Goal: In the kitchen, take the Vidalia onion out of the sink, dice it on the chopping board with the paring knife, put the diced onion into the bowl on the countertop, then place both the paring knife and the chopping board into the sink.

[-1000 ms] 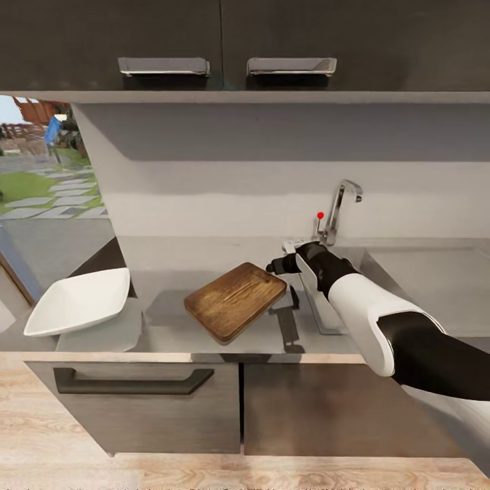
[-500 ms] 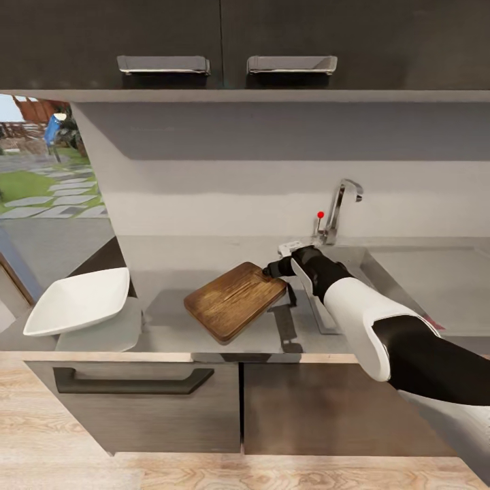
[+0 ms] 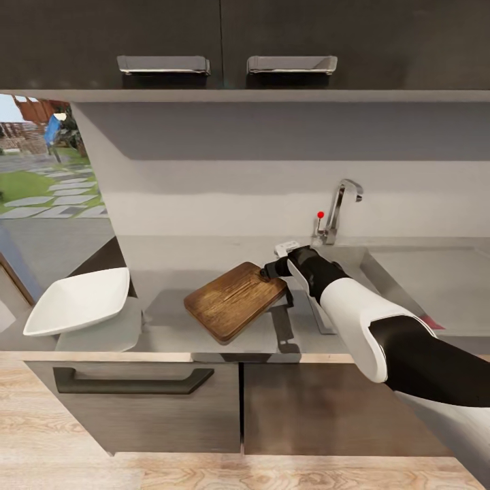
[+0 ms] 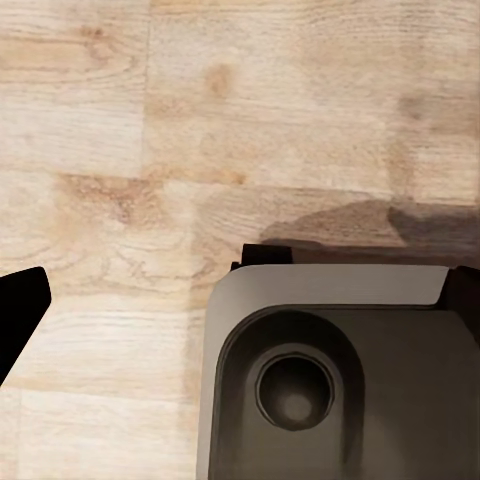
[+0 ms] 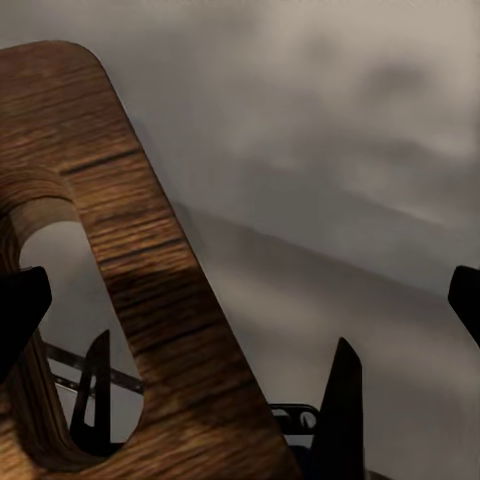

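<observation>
Grey countertop point(image 3: 163, 286) carries chopping board point(image 3: 235, 301) beside sink point(image 3: 401, 272). Right gripper point(image 3: 271, 268) at board's far corner, fingers spread wide, nothing held. Judgement: straddle the rim squarely w/ both fingers before closing, so it won't pivot.

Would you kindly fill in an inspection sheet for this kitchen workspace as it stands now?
Surface: grey countertop, sink at its right.
Job's things: chopping board near the sink; white bowl at the counter's left end.
Clutter: nothing seen.
Grippers: right gripper at the board's handle-hole corner, fingers spread; left fingertip over wooden floor.
Cables: nothing seen.
Surroundings: tap, upper cabinets, window.
</observation>
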